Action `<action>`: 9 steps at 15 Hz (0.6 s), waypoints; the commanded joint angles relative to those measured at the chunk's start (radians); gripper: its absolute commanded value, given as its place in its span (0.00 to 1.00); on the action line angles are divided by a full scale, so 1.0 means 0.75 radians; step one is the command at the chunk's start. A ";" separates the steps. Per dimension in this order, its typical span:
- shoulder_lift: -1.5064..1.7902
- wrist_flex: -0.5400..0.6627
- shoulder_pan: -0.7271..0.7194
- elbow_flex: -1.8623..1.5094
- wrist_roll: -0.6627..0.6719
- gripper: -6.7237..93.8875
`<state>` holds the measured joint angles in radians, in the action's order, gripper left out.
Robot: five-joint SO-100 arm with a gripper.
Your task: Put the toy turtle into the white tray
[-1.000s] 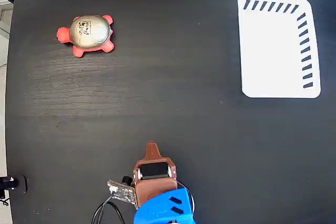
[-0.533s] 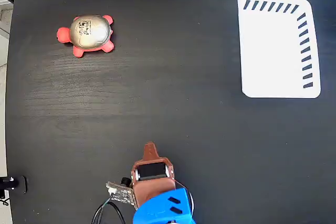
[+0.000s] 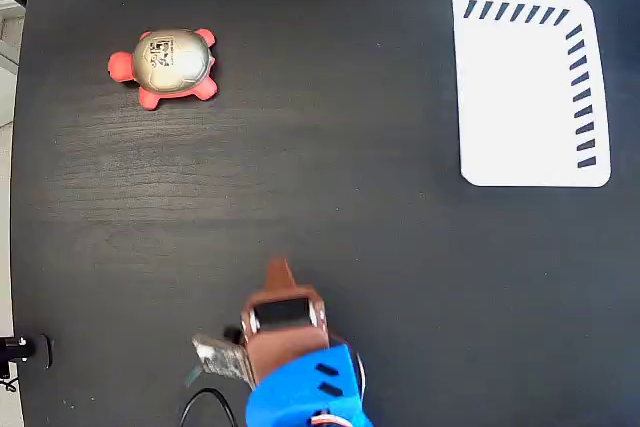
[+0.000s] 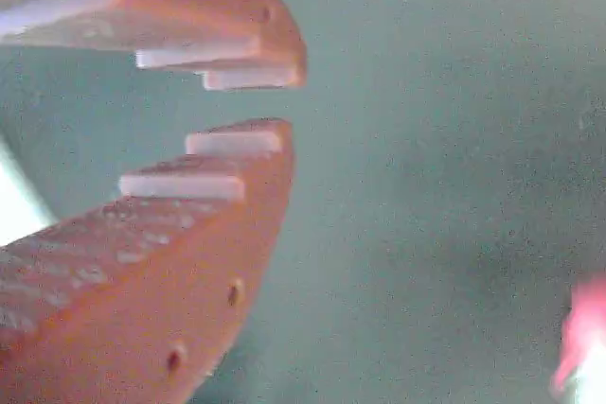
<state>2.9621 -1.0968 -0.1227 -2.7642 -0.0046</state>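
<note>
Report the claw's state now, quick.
Claw: slightly open, a narrow gap between the fingertips, holding nothing. The toy turtle sits apart on the table, untouched.

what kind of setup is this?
Likely a tabletop robot test bench: a dark wood-grain table seen from above, bare but for a toy turtle, a white tray and the gripper.

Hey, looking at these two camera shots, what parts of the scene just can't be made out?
- Fixed view: the dark mark on the toy turtle shell is too small to read.
- Fixed view: the gripper fingertips are seen end-on from above, so the gap does not show there.
- Wrist view: the pink blur at the right edge is out of focus and cut off.
- Wrist view: the white tray is out of frame.
</note>
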 commanded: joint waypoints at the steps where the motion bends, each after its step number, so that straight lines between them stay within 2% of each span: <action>1: -0.409 0.135 -0.012 0.278 -0.006 0.06; 9: -1.511 0.194 -0.053 1.070 -0.018 0.06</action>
<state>1.9328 -0.9541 -0.1396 -2.0877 -0.0138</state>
